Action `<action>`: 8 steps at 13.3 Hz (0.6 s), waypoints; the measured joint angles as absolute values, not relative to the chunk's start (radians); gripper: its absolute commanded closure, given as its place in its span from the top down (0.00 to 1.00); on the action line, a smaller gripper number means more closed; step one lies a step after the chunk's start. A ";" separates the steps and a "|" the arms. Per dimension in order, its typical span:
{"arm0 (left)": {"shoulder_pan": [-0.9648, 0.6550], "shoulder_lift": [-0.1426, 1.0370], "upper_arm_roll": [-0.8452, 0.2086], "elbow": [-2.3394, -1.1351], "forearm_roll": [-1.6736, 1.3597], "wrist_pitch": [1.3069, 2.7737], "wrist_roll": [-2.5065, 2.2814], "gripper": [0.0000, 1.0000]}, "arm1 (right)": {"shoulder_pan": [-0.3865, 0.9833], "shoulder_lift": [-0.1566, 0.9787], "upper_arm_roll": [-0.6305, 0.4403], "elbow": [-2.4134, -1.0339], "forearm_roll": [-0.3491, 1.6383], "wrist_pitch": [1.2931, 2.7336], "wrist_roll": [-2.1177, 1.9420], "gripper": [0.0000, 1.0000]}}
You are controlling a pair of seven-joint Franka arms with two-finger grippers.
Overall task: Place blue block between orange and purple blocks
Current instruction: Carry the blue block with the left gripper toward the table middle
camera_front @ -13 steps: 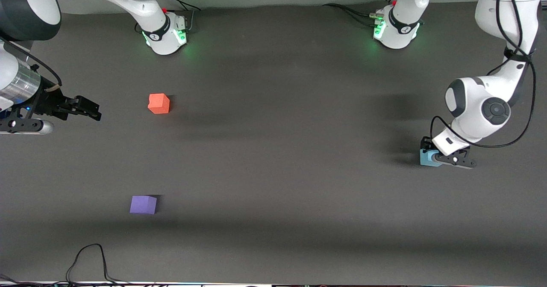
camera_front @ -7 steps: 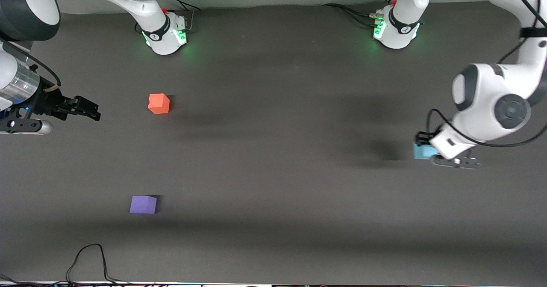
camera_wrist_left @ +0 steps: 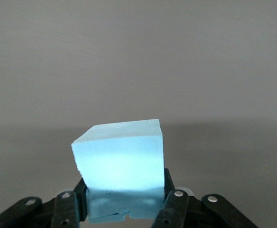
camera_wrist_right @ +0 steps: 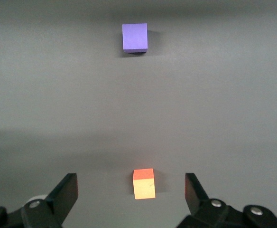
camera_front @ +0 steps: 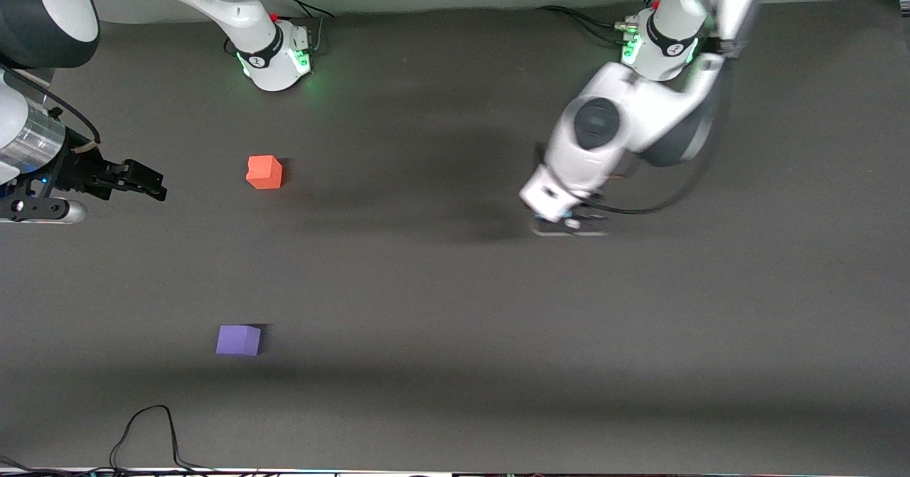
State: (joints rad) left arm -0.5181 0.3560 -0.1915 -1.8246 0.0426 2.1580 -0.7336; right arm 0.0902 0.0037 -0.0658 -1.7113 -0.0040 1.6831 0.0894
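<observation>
1. Left gripper (camera_wrist_left: 124, 209) is clamped on the light sky-blue matte foam cube (camera_wrist_left: 122, 166), over mid-bench.
2. Right gripper (camera_wrist_right: 131, 190), jaws apart, waits at the right arm's bench edge.
3. Orange-red matte cube (camera_front: 264, 172) and violet-purple matte cube (camera_front: 238, 340) sit well apart toward that edge, the purple one nearer the front edge.

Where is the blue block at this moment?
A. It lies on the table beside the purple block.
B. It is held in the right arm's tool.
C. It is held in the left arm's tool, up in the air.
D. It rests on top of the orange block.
C: the left wrist view shows the blue block clamped in the left tool; the right tool is open and holds nothing.
</observation>
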 measured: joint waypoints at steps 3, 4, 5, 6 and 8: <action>-0.684 0.535 -0.191 -1.686 0.163 2.191 -0.959 0.40 | 0.090 0.004 -0.066 -1.711 -0.004 1.683 0.089 1.00; -0.722 0.603 -0.190 -1.637 0.196 2.208 -1.012 0.41 | 0.090 0.004 -0.066 -1.711 -0.004 1.683 0.089 1.00; -0.746 0.661 -0.189 -1.601 0.211 2.230 -1.037 0.41 | 0.090 0.004 -0.066 -1.711 -0.004 1.683 0.089 1.00; -0.763 0.707 -0.187 -1.576 0.216 2.255 -1.048 0.41 | 0.090 0.004 -0.066 -1.711 -0.004 1.683 0.089 1.00; -0.781 0.761 -0.186 -1.549 0.220 2.295 -1.061 0.46 | 0.090 0.004 -0.066 -1.712 -0.004 1.683 0.089 1.00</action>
